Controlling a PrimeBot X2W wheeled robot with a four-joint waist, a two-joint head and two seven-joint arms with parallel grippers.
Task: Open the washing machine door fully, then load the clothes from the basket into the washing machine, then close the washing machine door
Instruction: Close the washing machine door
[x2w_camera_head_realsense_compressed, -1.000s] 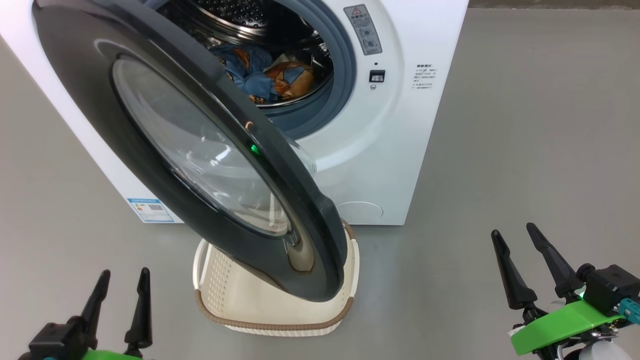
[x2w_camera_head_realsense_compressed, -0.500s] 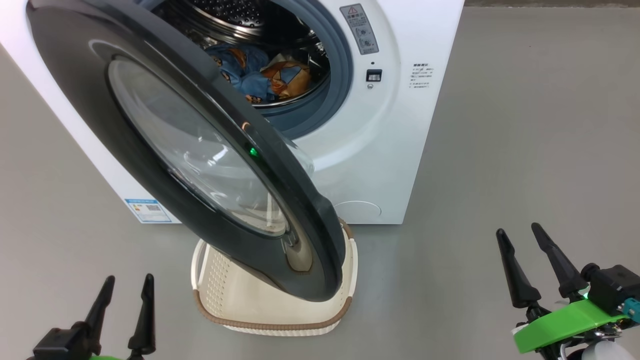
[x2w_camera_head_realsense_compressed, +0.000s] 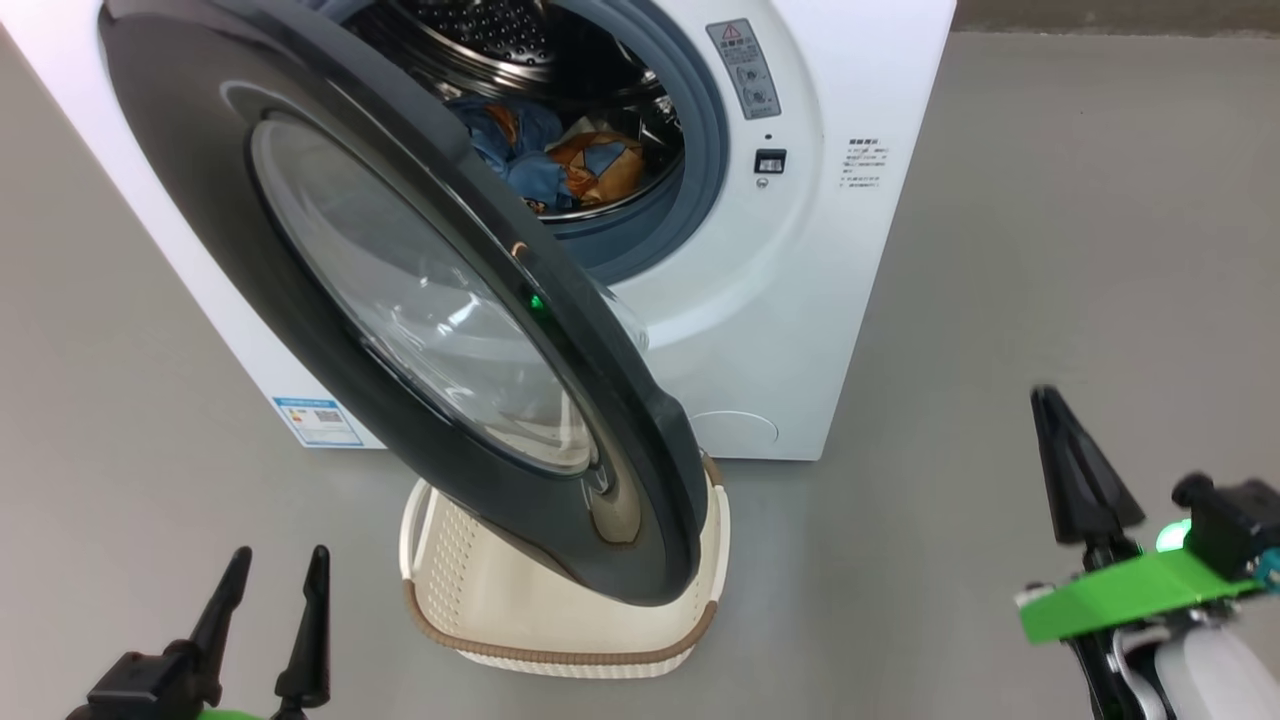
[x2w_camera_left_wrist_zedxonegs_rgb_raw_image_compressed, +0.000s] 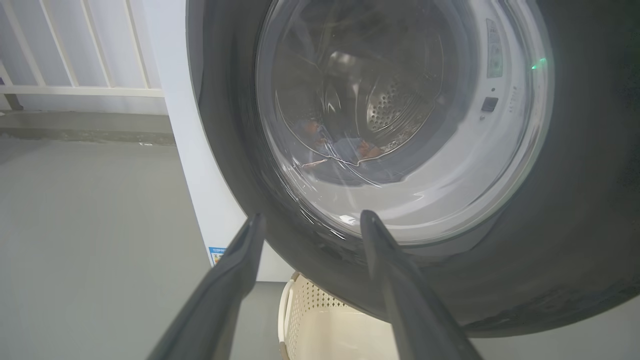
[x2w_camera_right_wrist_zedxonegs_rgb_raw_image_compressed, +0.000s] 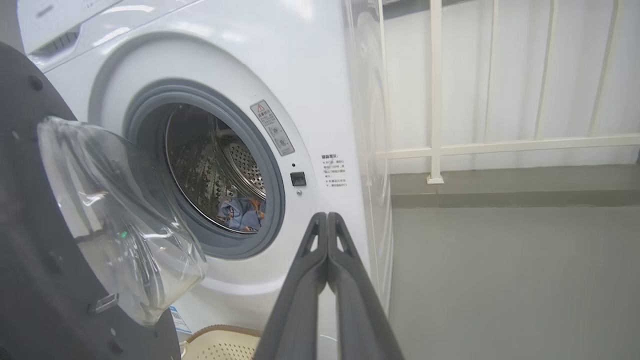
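Observation:
The white washing machine (x2w_camera_head_realsense_compressed: 800, 300) (x2w_camera_right_wrist_zedxonegs_rgb_raw_image_compressed: 310, 60) stands with its washing machine door (x2w_camera_head_realsense_compressed: 400, 300) (x2w_camera_left_wrist_zedxonegs_rgb_raw_image_compressed: 575, 200) (x2w_camera_right_wrist_zedxonegs_rgb_raw_image_compressed: 30, 250) swung out over the cream basket (x2w_camera_head_realsense_compressed: 560, 640) (x2w_camera_left_wrist_zedxonegs_rgb_raw_image_compressed: 320, 325) (x2w_camera_right_wrist_zedxonegs_rgb_raw_image_compressed: 225, 345) on the floor. Blue and orange clothes (x2w_camera_head_realsense_compressed: 560, 165) (x2w_camera_right_wrist_zedxonegs_rgb_raw_image_compressed: 240, 212) lie inside the steel drum. My left gripper (x2w_camera_head_realsense_compressed: 275, 565) (x2w_camera_left_wrist_zedxonegs_rgb_raw_image_compressed: 310, 220) is open at the lower left, short of the door's black rim. My right gripper (x2w_camera_head_realsense_compressed: 1050, 400) (x2w_camera_right_wrist_zedxonegs_rgb_raw_image_compressed: 326, 216) is at the lower right, fingers pressed together on nothing, apart from the machine.
Grey floor (x2w_camera_head_realsense_compressed: 1050, 250) spreads to the right of the machine. A white railing (x2w_camera_right_wrist_zedxonegs_rgb_raw_image_compressed: 500, 145) and a low kerb run behind it. A blue label (x2w_camera_head_realsense_compressed: 318, 420) sits low on the machine's front.
My right gripper has shut and risen a little in the head view. The head camera shifted slightly, so the whole scene sits a bit to the right. The door stands as before.

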